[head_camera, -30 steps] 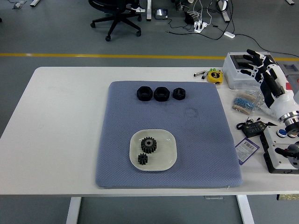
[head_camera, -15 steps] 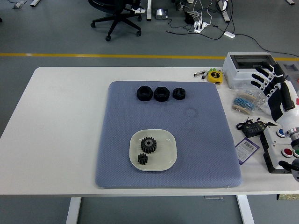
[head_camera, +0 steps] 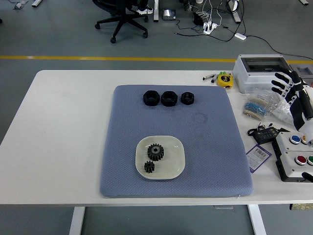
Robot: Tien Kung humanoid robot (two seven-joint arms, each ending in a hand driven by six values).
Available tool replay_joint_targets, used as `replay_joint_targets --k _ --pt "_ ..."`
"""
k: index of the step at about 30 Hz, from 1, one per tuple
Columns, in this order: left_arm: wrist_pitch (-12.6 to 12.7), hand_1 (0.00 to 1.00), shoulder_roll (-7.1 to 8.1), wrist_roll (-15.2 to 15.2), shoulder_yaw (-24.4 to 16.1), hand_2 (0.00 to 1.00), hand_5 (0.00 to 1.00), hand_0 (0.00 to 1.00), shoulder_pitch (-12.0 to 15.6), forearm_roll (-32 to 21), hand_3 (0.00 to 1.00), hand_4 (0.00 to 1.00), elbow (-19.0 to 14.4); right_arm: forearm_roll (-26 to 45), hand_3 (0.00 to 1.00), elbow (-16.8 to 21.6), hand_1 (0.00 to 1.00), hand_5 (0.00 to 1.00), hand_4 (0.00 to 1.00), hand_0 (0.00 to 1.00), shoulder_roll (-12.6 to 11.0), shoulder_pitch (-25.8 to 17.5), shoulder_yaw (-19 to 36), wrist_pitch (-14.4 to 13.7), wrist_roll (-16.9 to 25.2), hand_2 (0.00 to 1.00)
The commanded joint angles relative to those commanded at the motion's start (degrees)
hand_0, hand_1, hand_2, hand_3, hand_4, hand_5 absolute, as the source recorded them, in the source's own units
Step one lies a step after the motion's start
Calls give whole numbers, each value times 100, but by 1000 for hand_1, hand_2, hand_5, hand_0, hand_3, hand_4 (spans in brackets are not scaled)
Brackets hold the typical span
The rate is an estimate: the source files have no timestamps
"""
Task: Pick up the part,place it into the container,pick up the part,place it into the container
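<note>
Both gears (head_camera: 155, 152) are already being held by the white dish (head_camera: 176, 159) on the surface, while the right hand (head_camera: 293, 95), fingers spread and apparently empty, is being kept at the right edge.

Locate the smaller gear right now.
Head view: the smaller gear lies on the white plate, near its front-left, just in front and left of the larger gear, on the blue mat.

Open mat (head_camera: 205, 147) lies right of the plate (head_camera: 177, 155); clutter, including a button box (head_camera: 296, 161), crowds the table's right edge.
</note>
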Motion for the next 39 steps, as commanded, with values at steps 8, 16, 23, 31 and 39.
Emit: replay_joint_targets --k 8,16,23,31,39 --pt "7 685 4 -15 45 666 589 697 -16 -58 564 648 2 -12 837 5 797 890 998 818 -1 -6 17 7 -53 837" --pt "50 678 -7 -72 181 665 590 697 10 -308 564 649 15 -50 836 -2 792 890 998 811 17 -55 91 -15 -134 835" --pt "54 669 -18 -67 160 663 590 698 0 -299 564 649 22 -106 833 -6 787 882 998 806 29 21 56 15 -188 833" --pt "76 665 -29 -70 134 664 588 699 -8 -319 564 648 41 -129 829 -34 781 872 998 791 44 39 53 -1 -223 829" --pt "84 664 -39 -64 110 665 589 699 -28 -317 564 649 45 -174 826 -41 780 872 998 789 53 87 18 25 -264 828"
